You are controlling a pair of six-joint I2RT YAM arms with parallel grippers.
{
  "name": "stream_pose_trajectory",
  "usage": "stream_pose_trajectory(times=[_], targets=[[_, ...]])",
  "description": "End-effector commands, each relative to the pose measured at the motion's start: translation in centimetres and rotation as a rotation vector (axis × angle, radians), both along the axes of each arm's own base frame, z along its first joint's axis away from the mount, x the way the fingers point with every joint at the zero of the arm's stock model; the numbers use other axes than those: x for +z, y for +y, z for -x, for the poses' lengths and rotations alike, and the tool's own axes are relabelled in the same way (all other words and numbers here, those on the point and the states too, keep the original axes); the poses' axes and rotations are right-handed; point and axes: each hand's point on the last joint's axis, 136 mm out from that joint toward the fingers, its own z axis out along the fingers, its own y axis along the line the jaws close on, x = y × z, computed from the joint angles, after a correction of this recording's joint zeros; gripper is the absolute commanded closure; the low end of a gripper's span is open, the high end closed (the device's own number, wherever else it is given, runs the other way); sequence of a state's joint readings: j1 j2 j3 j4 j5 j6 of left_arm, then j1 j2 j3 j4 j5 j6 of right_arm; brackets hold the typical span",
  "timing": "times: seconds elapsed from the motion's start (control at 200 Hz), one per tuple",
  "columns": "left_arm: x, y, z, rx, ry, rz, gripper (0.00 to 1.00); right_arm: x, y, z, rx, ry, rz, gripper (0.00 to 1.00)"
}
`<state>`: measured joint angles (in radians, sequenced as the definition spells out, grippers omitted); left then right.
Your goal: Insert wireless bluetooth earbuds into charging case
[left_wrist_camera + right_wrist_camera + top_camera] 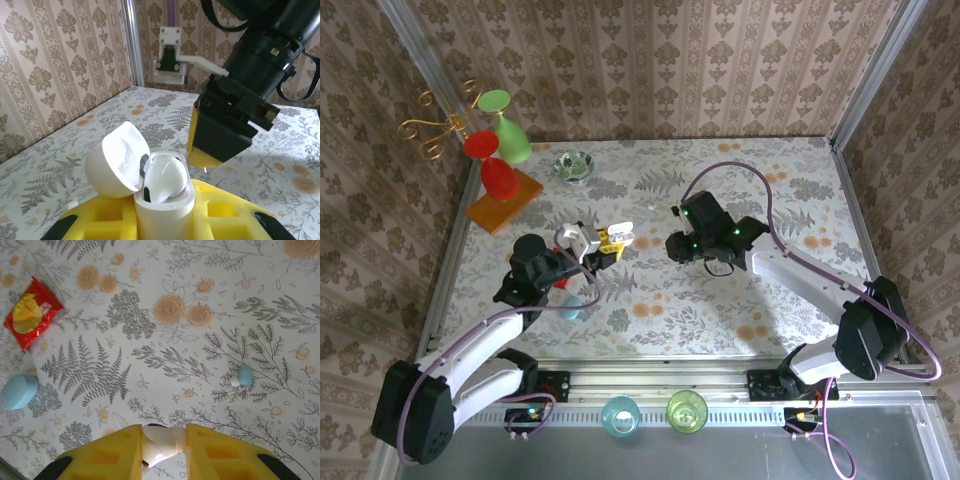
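Note:
My left gripper [165, 206] is shut on a white charging case [166, 215], held upright with its lid [117, 160] swung open to the left. One white earbud [167, 180] sits in the case. In the top view the left gripper [605, 243] holds the case [621, 234] near the table's middle. My right gripper [162, 447] is shut on a second white earbud [164, 444], pinched between its yellow fingers above the table. In the top view the right gripper [677, 246] hangs just right of the case. A pale blue earbud [243, 375] lies loose on the tablecloth.
A light blue rounded case [18, 391] and a red packet [31, 312] lie on the cloth under the left arm. A green glass bowl [574, 166] stands at the back, and a stand with red and green glasses [498, 150] is at the back left. Two cups [620, 414] stand at the near edge.

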<state>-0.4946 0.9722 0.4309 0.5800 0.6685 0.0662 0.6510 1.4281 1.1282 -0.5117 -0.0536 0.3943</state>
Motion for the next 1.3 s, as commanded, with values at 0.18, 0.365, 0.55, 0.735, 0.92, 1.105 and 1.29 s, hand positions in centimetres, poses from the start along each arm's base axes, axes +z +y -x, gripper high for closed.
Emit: stream_pose_trajectory(times=[0.18,0.365,0.55,0.735,0.92,1.105,1.29], targets=[[-0.1,-0.9,-0.9,-0.014,-0.001,0.060,1.00,8.5,2.5,0.2,0.078,-0.168,-0.186,0.73],[-0.2,-1.4,-1.0,-0.035,0.010,0.058,1.00,11.8,4.2,0.4,0.131,-0.242,-0.289,0.73],[0.2,-1.8,-0.8,-0.064,0.013,0.066,1.00,13.0,5.8,-0.1,0.165,-0.259,-0.342,0.73],[0.5,-2.1,-0.6,-0.077,0.011,0.070,1.00,13.3,7.1,-0.3,0.196,-0.263,-0.354,0.73],[1.0,-2.3,-0.5,-0.080,0.005,0.081,1.00,11.4,8.1,-0.6,0.210,-0.225,-0.335,0.74],[1.5,-2.2,-0.5,-0.074,-0.003,0.091,1.00,10.3,8.0,-0.7,0.200,-0.212,-0.313,0.74],[1.7,-2.0,-0.7,-0.054,-0.009,0.095,1.00,9.7,7.5,-0.6,0.191,-0.211,-0.284,0.74]])
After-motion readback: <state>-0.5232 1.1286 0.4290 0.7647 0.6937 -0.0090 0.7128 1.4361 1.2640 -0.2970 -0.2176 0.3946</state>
